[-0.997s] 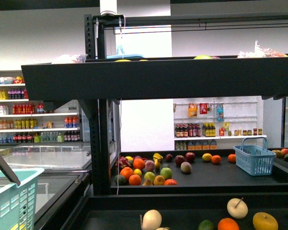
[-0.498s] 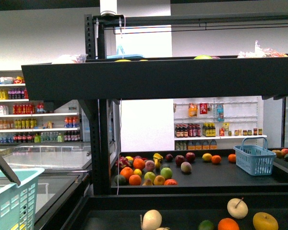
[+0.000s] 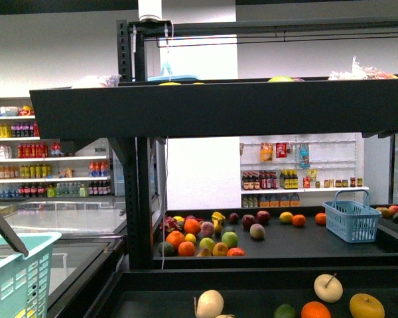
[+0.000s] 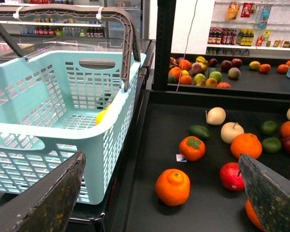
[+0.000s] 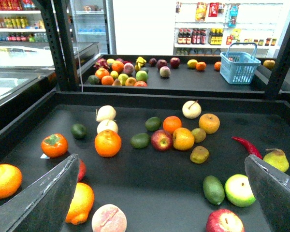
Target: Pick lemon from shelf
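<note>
A black tiered shelf fills the front view, with its lower trays full of fruit. In the right wrist view, a yellow-orange oval fruit with a pointed end, which looks like the lemon, lies on the black tray, just inside one finger of my open right gripper. My left gripper is open above the same tray, with an orange lying between its fingers. Neither gripper holds anything, and neither arm shows in the front view.
A light teal basket with a grey handle stands beside the tray, a small yellow fruit inside it. Oranges, apples, limes, a peach and a red chilli are scattered on the tray. A blue basket sits on the rear level.
</note>
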`<state>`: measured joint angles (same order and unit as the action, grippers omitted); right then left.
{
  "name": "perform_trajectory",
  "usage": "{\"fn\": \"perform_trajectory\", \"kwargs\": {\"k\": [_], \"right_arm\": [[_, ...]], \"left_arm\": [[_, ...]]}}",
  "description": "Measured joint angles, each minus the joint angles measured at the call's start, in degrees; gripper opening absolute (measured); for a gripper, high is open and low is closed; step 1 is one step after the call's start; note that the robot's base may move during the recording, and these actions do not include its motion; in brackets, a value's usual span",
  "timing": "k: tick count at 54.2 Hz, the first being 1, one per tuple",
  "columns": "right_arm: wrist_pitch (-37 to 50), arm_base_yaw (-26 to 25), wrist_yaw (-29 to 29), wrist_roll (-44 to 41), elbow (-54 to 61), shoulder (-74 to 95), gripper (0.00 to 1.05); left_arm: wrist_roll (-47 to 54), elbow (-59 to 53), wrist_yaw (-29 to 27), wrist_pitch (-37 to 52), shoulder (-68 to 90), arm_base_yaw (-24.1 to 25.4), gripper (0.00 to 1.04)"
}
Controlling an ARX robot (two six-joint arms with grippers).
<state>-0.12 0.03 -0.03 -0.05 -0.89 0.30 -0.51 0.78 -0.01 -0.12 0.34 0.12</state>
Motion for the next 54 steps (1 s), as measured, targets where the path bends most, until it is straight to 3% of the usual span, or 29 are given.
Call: {"fn": "perform_trajectory", "kwargs": {"k": [54], "right_arm": [[0.0, 0.0, 0.0, 0.0, 0.0, 0.0, 1.02]], "left_arm": [[0.0, 0.0, 0.0, 0.0, 0.0, 0.0, 0.97]]}}
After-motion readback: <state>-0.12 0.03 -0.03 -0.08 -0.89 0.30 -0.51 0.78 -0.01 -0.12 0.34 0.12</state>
